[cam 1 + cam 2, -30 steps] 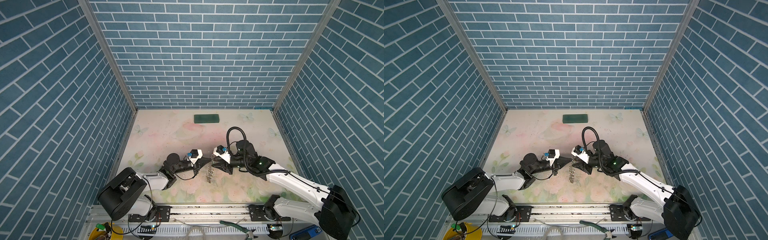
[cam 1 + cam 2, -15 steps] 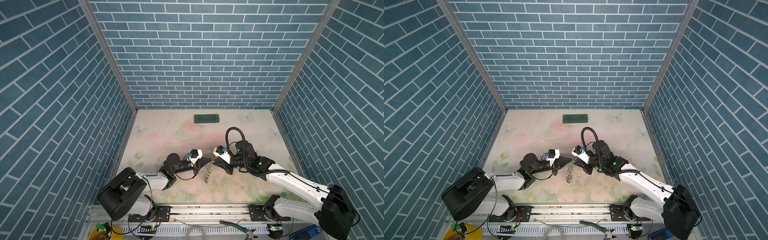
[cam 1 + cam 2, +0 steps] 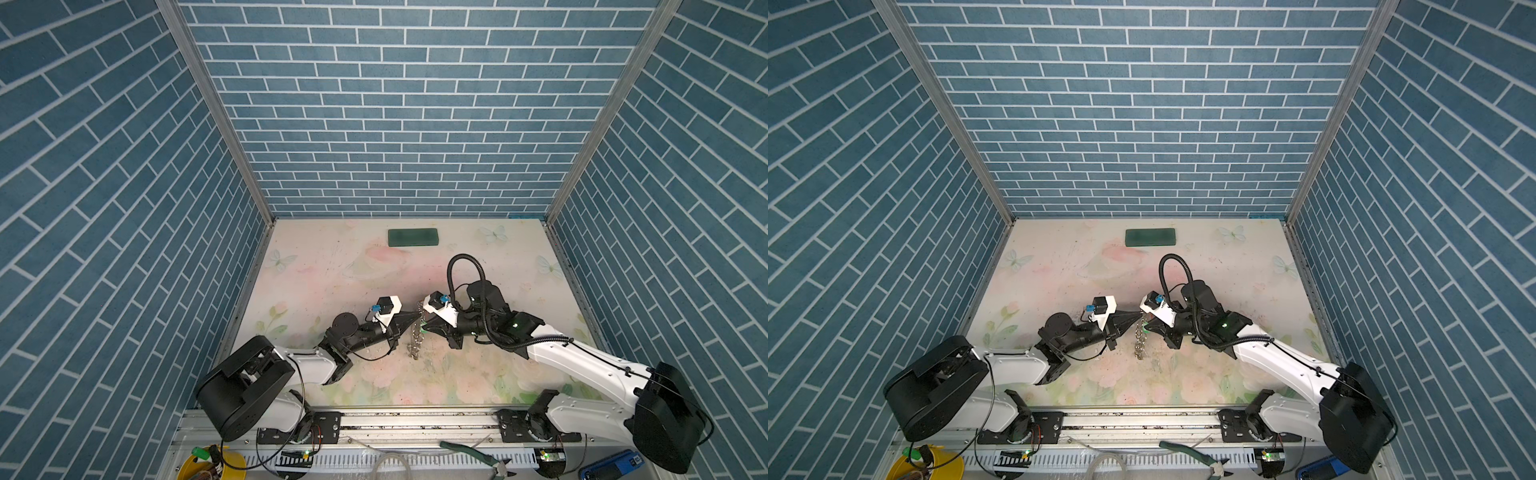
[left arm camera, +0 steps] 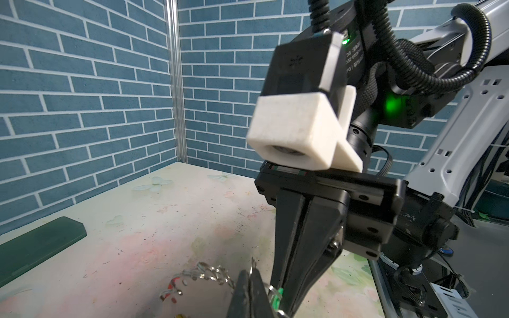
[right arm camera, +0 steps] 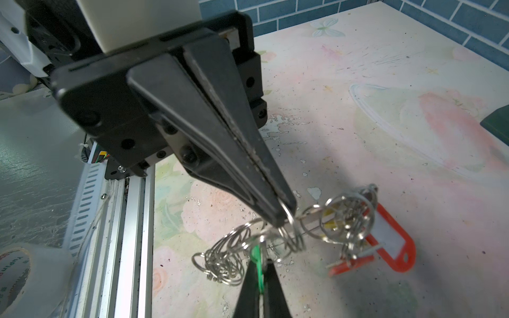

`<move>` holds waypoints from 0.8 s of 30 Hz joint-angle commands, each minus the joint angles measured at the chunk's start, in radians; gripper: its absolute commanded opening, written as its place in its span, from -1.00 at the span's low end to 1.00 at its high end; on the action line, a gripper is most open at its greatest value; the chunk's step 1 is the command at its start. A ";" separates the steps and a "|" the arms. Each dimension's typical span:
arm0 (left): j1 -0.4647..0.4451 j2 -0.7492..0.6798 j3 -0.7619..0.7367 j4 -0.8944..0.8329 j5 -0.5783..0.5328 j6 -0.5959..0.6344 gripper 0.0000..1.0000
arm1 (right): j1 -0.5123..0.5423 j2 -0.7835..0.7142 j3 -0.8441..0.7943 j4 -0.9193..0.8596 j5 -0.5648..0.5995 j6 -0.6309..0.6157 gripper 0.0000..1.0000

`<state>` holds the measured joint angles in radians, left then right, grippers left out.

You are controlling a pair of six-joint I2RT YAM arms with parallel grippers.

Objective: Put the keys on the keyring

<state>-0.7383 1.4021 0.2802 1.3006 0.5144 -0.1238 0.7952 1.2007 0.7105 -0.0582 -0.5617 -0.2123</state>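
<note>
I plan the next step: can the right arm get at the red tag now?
Probably not yet: the right pincer is shut on the green tag. The red tag hangs close by in the air, on the rings the left pincer holds up, uncovered, so after letting go it looks reachable.

place: robot lab cell | signs: brick-print walls (image 3: 399, 124), aluminium mounting rail (image 3: 415, 417), pliers (image 3: 478, 454)
</note>
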 commanded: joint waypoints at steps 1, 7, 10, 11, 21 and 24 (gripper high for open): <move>-0.009 0.003 0.027 0.105 -0.131 -0.005 -1.00 | 0.040 0.041 0.031 -0.028 -0.082 0.014 -1.00; -0.032 0.009 0.044 0.104 -0.216 0.000 -1.00 | 0.072 0.059 0.039 0.000 -0.095 0.016 -1.00; -0.032 0.013 0.049 0.105 -0.218 0.001 -1.00 | 0.074 0.046 0.031 0.010 -0.072 0.022 -1.00; -0.032 0.015 0.048 0.105 -0.213 0.001 -1.00 | 0.073 0.039 0.027 0.004 -0.046 0.022 -1.00; -0.012 0.005 0.019 0.104 -0.086 0.001 -1.00 | 0.026 -0.118 -0.029 -0.083 0.098 -0.013 -0.50; -0.006 -0.002 0.017 0.104 -0.029 0.012 -1.00 | -0.018 -0.172 -0.041 -0.075 0.056 -0.009 -0.52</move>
<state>-0.7528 1.4158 0.2859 1.3388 0.4213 -0.1196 0.8101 1.0794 0.6960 -0.1104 -0.4747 -0.2066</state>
